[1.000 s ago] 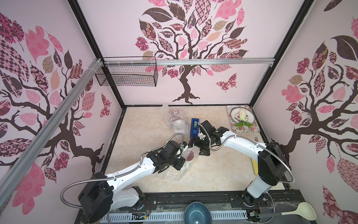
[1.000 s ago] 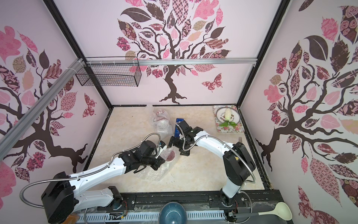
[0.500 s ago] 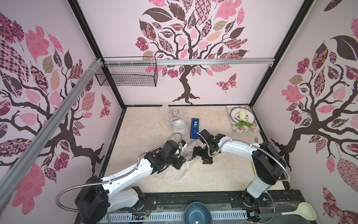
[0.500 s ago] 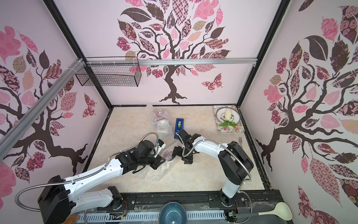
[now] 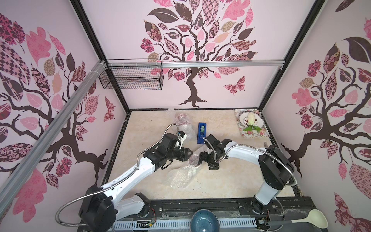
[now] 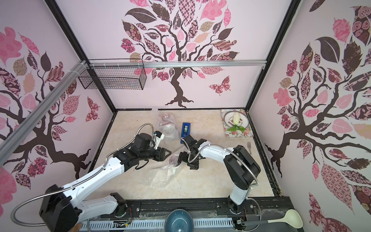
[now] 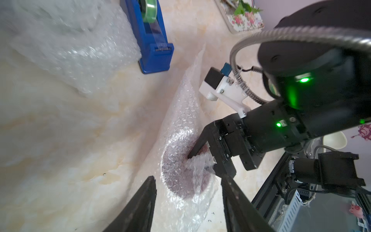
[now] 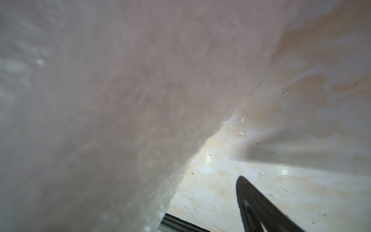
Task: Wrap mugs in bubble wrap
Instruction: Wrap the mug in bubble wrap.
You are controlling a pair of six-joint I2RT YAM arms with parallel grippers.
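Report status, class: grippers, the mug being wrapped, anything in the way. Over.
Left gripper open, at the wrapped red mug. Right gripper open, one finger pressing bubble wrap against it. Tape dispenser nearby, clear of both.

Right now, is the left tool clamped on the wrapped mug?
No, in the left wrist view the left tool's fingers stand apart, with the wrapped mug below, not between them.

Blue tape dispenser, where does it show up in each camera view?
In a top view: tape dispenser mid-table, toward the back wall.
In a top view: tape dispenser, same spot.
Left wrist: beside crumpled bubble wrap.
Right wrist: not in view.
Shared landmark: the floral tray, in top views and left wrist.
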